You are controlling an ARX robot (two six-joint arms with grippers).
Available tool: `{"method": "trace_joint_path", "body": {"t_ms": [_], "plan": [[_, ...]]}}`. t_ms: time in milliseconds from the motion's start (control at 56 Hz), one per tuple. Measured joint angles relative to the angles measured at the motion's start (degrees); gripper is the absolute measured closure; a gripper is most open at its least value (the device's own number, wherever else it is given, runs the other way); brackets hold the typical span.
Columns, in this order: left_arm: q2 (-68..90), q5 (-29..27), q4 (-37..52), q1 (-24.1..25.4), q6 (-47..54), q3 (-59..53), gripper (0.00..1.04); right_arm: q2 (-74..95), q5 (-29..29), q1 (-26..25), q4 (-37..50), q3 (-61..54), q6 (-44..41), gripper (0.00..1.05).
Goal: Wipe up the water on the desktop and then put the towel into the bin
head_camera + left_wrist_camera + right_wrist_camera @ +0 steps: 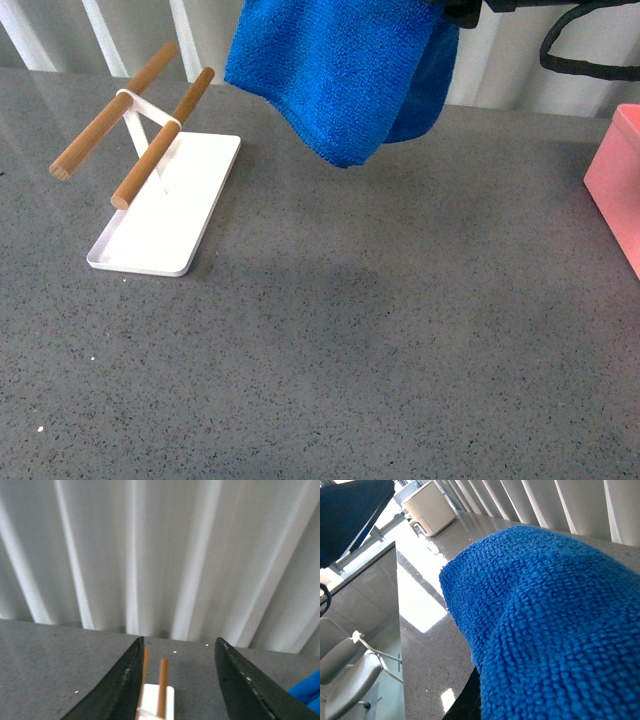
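Dark grey speckled desktop (400, 330) fills the scene, with a pale pleated curtain (150, 555) behind its far edge. At far left stands a white tray (205, 165) carrying two wooden bars (110, 115). At the right edge, only a corner of the pink bin (620, 170) shows.

The towel (340, 70) hangs in the air over the far middle of the desktop, clear of the surface, with its lowest corner drooping roughly straight down. A faint darker patch lies on the stone beneath it; I cannot tell whether it is damp or shadow.

The step in hand looks like the carry to the bin. To do it well, the cloth should travel right and stay high enough for the drooping corner to clear the rim. It should be centred over the bin's opening before it is let go, so no fold drapes over the wall.

The right gripper (462, 12) is mostly hidden at the top edge, and judging by the hanging cloth it pinches the towel's upper fold. The left gripper (178, 645) hovers with jaws spread wide, holding and touching nothing.
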Motion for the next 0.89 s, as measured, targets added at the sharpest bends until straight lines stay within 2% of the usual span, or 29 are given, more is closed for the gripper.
{"method": "trace_joint_path", "body": {"t_ms": [196, 232, 464, 660, 731, 892], "plan": [[-6.45, 2.80, 3.76, 2.91, 1.20, -12.02, 0.98, -0.98, -0.33, -0.37, -1.36, -0.96, -1.49, 1.00], [-7.50, 3.32, 4.17, 3.28, 1.16, -13.55, 1.01, -1.25, -0.42, -0.61, -1.77, -1.31, -1.86, 1.00], [-16.68, 6.21, 5.51, 6.43, 1.84, -24.20, 1.01, -2.29, -0.44, -2.56, -3.32, -2.19, -3.13, 1.00], [-22.38, 7.76, 4.76, 7.80, 1.84, -28.74, 1.01, -3.19, -0.42, -2.58, -3.65, -2.29, -3.52, 1.00], [-24.81, 11.34, 3.80, 10.45, 1.86, -30.29, 1.01, -3.30, -0.42, -2.67, -3.93, -2.29, -3.61, 1.00], [-29.33, 11.69, 1.60, 12.13, 1.86, -32.63, 1.01, -3.34, 0.00, -2.86, -4.81, -2.36, -4.42, 1.00]]}}
